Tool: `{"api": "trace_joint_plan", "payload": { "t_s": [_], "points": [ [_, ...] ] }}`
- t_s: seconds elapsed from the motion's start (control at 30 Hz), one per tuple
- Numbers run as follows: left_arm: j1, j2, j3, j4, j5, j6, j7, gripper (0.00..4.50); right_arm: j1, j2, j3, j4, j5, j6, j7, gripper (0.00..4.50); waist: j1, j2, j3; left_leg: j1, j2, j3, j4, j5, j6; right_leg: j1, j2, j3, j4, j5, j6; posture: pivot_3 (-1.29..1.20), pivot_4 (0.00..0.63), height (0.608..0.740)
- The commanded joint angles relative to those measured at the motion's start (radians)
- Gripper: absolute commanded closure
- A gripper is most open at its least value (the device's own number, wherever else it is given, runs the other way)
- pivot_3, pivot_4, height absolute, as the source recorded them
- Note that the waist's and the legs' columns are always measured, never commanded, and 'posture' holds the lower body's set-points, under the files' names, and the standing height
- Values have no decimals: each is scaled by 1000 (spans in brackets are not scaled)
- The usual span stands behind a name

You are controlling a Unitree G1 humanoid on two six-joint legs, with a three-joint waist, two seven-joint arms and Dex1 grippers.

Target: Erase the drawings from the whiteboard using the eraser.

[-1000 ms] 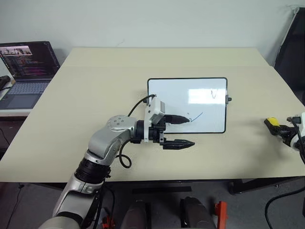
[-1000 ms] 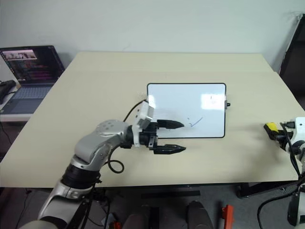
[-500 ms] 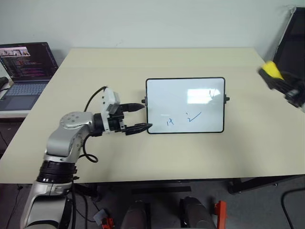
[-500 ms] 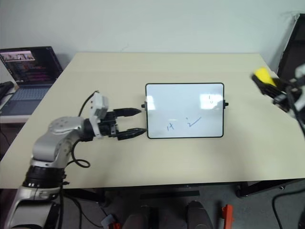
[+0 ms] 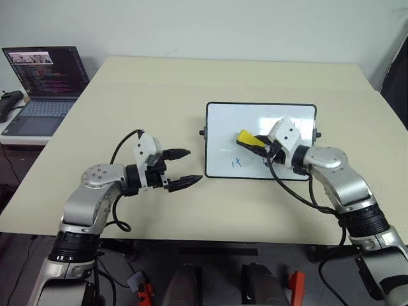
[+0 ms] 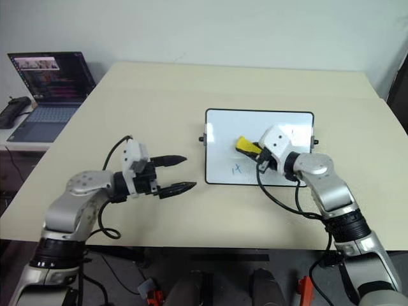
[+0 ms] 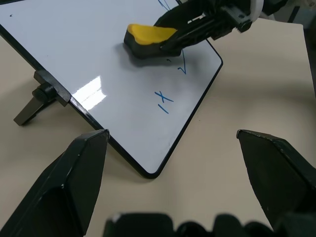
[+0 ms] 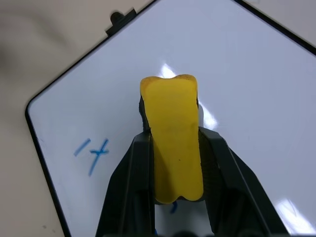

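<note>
The whiteboard (image 5: 223, 124) lies on the tan table, right of centre. My right gripper (image 5: 256, 146) is shut on the yellow eraser (image 5: 247, 138), also seen at eraser (image 8: 173, 143) between the black fingers. The eraser sits over the board's middle, and its dark underside looks to be a little above the surface in the left wrist view, eraser (image 7: 148, 37). A small blue drawing (image 5: 236, 162) shows near the board's front left corner, and another blue stroke (image 7: 181, 66) peeks out beside the eraser. My left gripper (image 5: 188, 167) hangs open just left of the board, empty.
An open laptop (image 5: 44, 70) stands on a side surface off the table's far left corner, with a dark object (image 5: 9, 102) beside it. A dark panel (image 5: 398, 83) stands past the table's right edge. The board has small black knobs (image 5: 202, 133) on its short sides.
My right gripper swung in from the table's right side with the eraser and now holds it over the board. My left gripper drew back off the board to its left.
</note>
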Motion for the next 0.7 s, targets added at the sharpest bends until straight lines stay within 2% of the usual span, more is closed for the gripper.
{"api": "trace_joint_plan", "payload": {
  "t_s": [0.03,0.2,0.4,0.7],
  "points": [
    [-4,4,17,-57,-18,9,11,0,-33,47,-1,54,-23,-73,10,3620,-5,0,0,0,0,0,0,0,0,0,0,0,0,0,0,0,150,740],
    [-7,-11,11,-69,-24,19,23,0,-44,112,-8,174,-59,-148,1,3620,-12,0,0,3,0,1,0,0,0,1,1,1,1,1,-1,0,150,740],
    [6,-2,8,-65,-20,20,25,0,-46,105,72,282,-194,-209,2,3623,-11,0,-1,9,1,2,0,0,0,6,1,2,3,1,-2,0,150,740],
    [7,5,-4,-62,-6,17,22,0,51,118,135,347,-252,-250,47,3640,-15,-6,-7,36,2,2,-1,0,0,33,1,1,0,-6,-5,0,150,740]
  ]
}}
